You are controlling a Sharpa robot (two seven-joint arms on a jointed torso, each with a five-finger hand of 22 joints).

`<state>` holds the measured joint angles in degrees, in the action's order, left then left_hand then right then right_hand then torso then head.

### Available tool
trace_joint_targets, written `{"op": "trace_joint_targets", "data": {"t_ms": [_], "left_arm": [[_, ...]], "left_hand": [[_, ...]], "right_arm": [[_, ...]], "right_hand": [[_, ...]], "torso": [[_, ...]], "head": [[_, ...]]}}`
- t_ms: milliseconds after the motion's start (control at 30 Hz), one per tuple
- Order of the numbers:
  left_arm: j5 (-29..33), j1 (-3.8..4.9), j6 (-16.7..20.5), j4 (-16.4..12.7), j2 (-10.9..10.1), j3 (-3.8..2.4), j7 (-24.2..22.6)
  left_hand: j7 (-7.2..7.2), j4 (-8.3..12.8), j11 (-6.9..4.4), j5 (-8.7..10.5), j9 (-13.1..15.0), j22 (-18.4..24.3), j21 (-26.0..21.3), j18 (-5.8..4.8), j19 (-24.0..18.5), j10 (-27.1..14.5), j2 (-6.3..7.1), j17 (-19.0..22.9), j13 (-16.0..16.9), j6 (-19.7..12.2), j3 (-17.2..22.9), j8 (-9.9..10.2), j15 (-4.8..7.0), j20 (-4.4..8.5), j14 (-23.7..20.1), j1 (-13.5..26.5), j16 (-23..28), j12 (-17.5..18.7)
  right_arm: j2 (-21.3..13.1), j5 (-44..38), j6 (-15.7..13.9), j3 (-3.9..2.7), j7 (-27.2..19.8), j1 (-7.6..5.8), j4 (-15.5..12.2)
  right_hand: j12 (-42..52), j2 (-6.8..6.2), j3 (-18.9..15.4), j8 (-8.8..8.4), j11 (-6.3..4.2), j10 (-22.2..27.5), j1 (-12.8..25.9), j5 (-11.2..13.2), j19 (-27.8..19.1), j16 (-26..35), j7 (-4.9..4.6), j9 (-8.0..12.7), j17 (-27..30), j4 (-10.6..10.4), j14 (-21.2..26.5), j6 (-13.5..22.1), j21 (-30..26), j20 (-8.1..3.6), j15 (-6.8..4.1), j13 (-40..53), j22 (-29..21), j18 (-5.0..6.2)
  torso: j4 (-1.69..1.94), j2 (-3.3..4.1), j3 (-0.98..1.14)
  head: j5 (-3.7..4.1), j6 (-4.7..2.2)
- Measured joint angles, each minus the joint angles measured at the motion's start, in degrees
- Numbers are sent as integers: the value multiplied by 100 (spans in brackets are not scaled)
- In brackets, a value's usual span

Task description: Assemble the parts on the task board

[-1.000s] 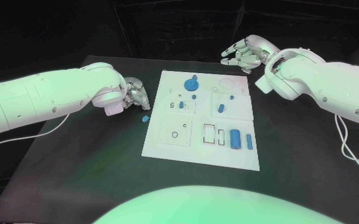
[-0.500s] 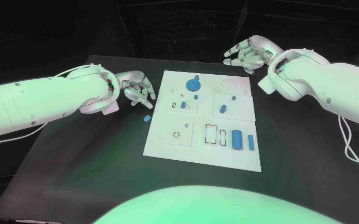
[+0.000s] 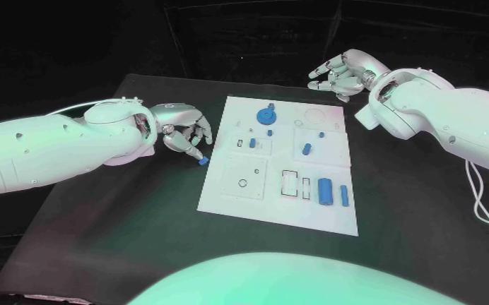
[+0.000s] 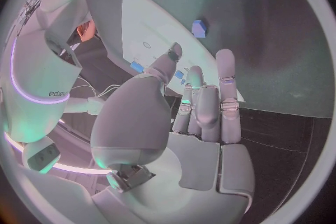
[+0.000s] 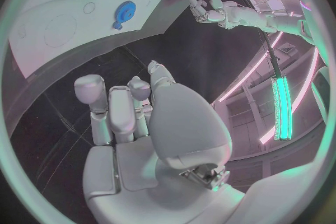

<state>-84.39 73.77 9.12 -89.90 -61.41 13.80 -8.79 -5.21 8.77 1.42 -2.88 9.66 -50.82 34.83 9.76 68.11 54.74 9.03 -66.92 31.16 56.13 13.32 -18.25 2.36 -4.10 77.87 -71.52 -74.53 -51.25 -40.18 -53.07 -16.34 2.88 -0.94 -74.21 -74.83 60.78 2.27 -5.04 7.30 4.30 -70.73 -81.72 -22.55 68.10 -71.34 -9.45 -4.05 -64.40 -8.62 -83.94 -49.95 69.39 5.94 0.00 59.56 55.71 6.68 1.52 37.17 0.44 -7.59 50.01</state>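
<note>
The white task board lies mid-table. A blue gear sits near its far edge, and a blue cylinder with a thin blue bar lies at its near right. One small blue part lies on the black table just off the board's left edge. My left hand hovers over it, fingers stretched out and apart, holding nothing. In the left wrist view the small blue part lies a little beyond the fingertips. My right hand hangs empty beyond the board's far right corner, fingers spread.
More small blue pieces rest mid-board. The right wrist view shows the board, the gear and my left hand across it. Bare black table lies left of the board.
My left hand has turned and stretched its fingers down toward the small blue part beside the board. The right hand has barely moved.
</note>
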Motion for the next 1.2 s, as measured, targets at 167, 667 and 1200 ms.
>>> {"op": "trace_joint_targets", "data": {"t_ms": [167, 667, 1200], "left_arm": [[-466, -92, 102, 65, -65, 0, -133], [-916, -275, 273, 284, 25, 2, -382], [-994, -431, 348, 573, 270, -1, -545]], "left_hand": [[10, -9, -1, 0, -17, 20, -61, 0, 0, -1, -28, 27, -14, 30, -116, 0, -12, 0, -27, -75, 2, -30], [53, -32, -63, 0, -72, 30, -88, 0, 41, 23, -202, -159, -60, 152, -265, 27, 39, 41, 24, -249, -104, -68], [90, -46, -84, 0, -138, 19, -88, 0, 98, 43, -306, -311, -91, 217, -344, 112, 59, 57, 108, -353, -243, -68]], "right_arm": [[-2, 0, 3, 0, -3, 7, 6], [-5, 2, 8, 1, -13, 23, 19], [1, 2, 12, 1, -19, 39, 23]], "right_hand": [[0, 0, 0, 0, 0, 0, 0, 0, 0, 0, 0, 0, 1, 0, 0, 0, 0, 0, 0, 0, 0, 0], [0, 0, 0, 0, 0, 0, 0, 2, 0, 0, 0, 0, 1, 0, 0, 0, 0, 0, 0, 1, 1, 0], [0, 0, 0, 0, 0, 0, 0, 3, 0, 0, 0, 0, -11, 0, 0, 0, 0, 0, 0, 1, 1, -1]], "torso": [[2, 3, 1], [-8, 8, 2], [-7, 9, 4]], "head": [[-19, 0], [-45, 0], [-50, 0]]}}
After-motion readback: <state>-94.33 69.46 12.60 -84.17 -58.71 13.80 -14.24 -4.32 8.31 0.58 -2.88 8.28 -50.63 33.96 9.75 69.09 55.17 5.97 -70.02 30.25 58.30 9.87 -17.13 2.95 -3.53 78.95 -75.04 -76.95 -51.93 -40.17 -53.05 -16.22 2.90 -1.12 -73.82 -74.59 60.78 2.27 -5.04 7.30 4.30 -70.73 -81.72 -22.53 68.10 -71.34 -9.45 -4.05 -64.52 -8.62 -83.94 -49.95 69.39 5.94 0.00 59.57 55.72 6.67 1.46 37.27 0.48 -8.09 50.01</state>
